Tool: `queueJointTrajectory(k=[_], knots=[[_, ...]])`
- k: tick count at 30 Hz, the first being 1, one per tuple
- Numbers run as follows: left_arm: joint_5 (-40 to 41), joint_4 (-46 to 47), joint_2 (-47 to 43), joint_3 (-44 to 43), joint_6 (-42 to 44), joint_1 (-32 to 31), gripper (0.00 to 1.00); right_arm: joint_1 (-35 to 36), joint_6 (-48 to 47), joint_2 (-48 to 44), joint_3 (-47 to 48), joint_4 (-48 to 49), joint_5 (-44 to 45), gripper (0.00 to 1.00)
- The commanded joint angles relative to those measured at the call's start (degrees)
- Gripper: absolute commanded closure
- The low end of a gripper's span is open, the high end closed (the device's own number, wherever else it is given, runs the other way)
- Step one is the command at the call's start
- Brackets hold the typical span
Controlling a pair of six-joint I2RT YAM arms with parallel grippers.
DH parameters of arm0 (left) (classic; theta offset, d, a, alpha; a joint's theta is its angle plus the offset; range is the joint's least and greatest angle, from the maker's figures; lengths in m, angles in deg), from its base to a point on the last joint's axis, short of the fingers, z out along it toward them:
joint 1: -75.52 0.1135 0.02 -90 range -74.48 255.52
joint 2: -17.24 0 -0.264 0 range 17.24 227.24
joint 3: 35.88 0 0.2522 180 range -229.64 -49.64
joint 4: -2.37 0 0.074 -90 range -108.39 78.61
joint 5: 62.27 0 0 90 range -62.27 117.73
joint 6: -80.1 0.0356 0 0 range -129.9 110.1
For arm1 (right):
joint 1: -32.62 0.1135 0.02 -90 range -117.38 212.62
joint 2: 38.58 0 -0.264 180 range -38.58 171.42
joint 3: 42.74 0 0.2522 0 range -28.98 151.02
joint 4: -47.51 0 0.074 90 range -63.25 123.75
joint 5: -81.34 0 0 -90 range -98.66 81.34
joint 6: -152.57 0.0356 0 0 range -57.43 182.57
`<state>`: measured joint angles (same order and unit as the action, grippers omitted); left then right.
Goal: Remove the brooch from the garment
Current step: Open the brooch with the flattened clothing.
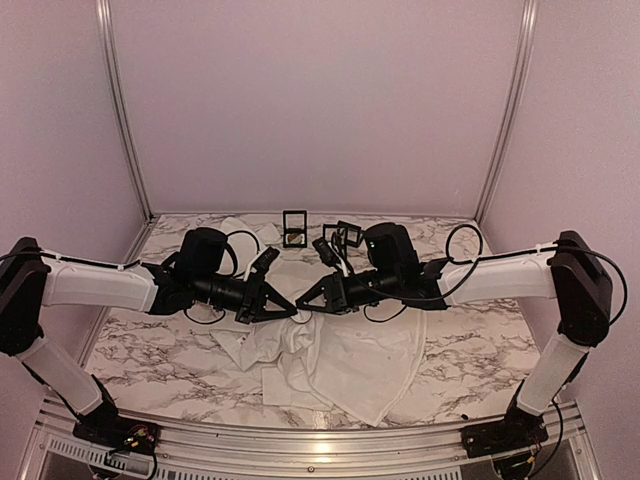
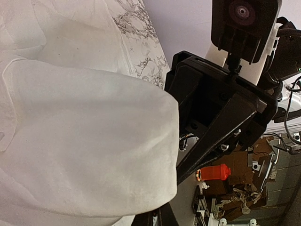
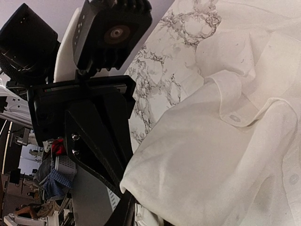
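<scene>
White shirt [image 1: 340,360] crumpled mid-frame on a marble bench [image 1: 470,350], left claw [image 1: 280,312] and right claw [image 1: 304,303] tip to tip, each pinching its raised fold; only the right wrist view shows a button [image 3: 235,118].

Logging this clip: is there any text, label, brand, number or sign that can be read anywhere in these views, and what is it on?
No readable text in any view.
garment: plain white, no tag or print showing.
black stands behind the garment: no lettering visible.
Clutter beyond the rig in the wrist views, including an orange-red object: too blurred and small for any writing to be read.
</scene>
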<state>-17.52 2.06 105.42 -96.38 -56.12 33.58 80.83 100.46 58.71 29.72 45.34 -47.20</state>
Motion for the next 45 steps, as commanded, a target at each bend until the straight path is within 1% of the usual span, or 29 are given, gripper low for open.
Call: queueJointTrajectory(k=[1,18,22,26,33,45], knots=[[-0.84,3.64,1.19,0.18,-0.58,0.10,1.00,0.90,-0.52,0.39,1.52,2.00,-1.49,0.78],[-0.62,5.61,1.67,0.42,-2.53,0.76,1.00,1.01,-0.93,0.15,1.55,1.14,-1.69,0.78],[-0.61,6.66,2.14,0.91,-3.58,1.14,1.00,1.05,-1.19,-0.15,1.43,0.94,-1.69,0.75],[-0.62,6.94,2.34,1.28,-3.71,1.40,1.00,1.06,-1.47,-0.27,1.59,0.52,-1.62,0.75],[-0.16,6.76,1.92,1.65,-3.74,2.07,1.00,1.04,-1.52,-0.18,1.51,0.27,-1.71,0.81],[-0.03,6.41,2.02,1.31,-3.48,2.29,1.00,1.01,-1.92,-0.09,1.42,0.15,-2.41,0.79]])
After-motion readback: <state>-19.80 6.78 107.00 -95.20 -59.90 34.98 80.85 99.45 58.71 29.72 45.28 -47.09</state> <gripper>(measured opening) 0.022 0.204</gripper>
